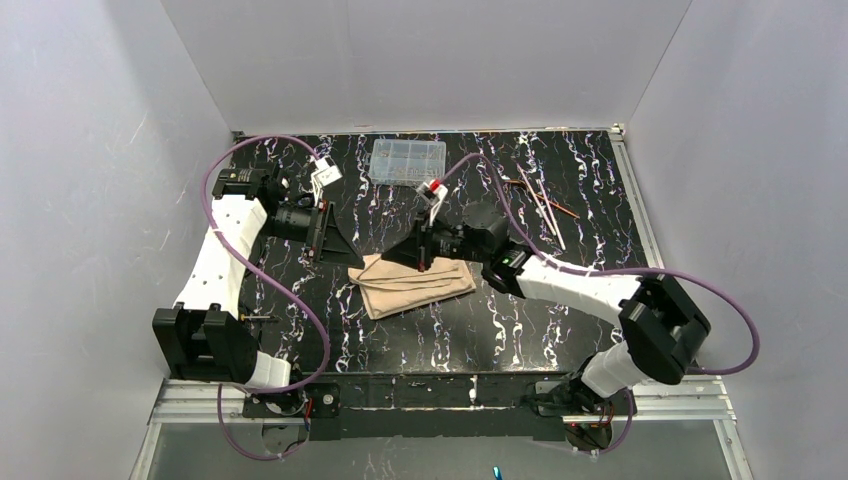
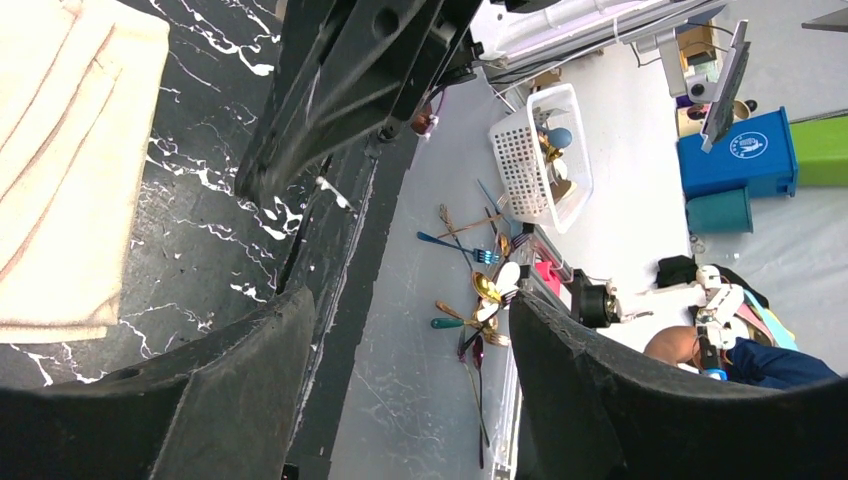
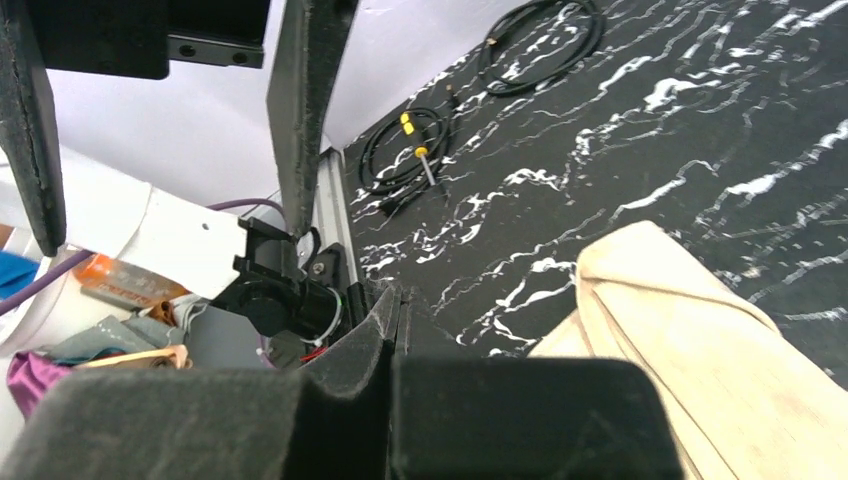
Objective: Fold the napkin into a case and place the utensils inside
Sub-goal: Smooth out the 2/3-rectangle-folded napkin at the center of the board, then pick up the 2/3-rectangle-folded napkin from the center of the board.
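- The napkin [image 1: 415, 283] lay in the middle of the table [image 1: 450, 335], already folded into a flat layered packet with stepped edges. It was skewed a little to the table's sides.
- The right gripper [image 1: 424, 262] sat at the packet's far edge with its fingers [image 3: 350, 350] pressed flat together. In the right wrist view the cloth ran up beside and under one finger, but whether a layer was actually pinched could not be told.
- The step in hand looked like taking hold of one layer at that edge, either to finish the fold or to lift a mouth for the case. To do it well, only the top ply should be caught, close to its border. The lift should then be low and slow so the layers beneath did not drag or unfold.
- If the fingers had met on nothing, it would be better to reopen and come in lower, nearly flat to the table, than to pull.
- The left gripper [image 2: 410, 305] hung just off the packet's left end, jaws spread and empty. It seemed well placed to press down the lower layers as an anchor.
- The utensils [image 1: 545, 203] lay farther back on the right, well apart from the cloth and not yet inside it. They would have to enter along the pouch's length.
- A clear compartment box [image 1: 408, 160] stood at the far edge, out of the way.
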